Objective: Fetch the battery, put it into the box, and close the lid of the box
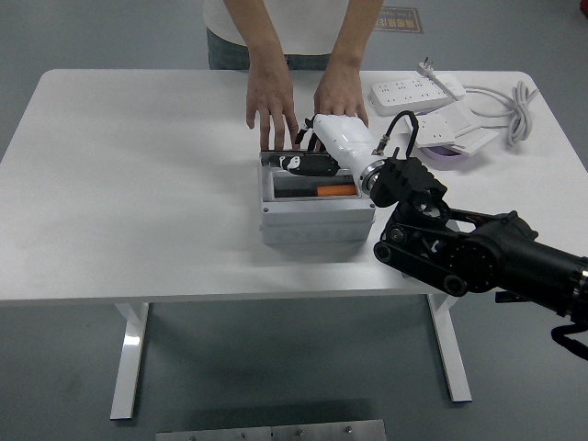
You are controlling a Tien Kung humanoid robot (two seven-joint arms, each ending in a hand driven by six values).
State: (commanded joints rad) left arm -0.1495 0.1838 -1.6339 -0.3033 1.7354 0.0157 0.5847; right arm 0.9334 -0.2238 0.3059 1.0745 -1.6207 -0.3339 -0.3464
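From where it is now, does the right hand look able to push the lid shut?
Probably yes. The right hand is already at the lid, which tilts over the box. The person's hands rest on the table behind it, not between them.

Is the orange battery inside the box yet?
Yes. The orange battery lies inside the grey box, under the half-lowered lid.
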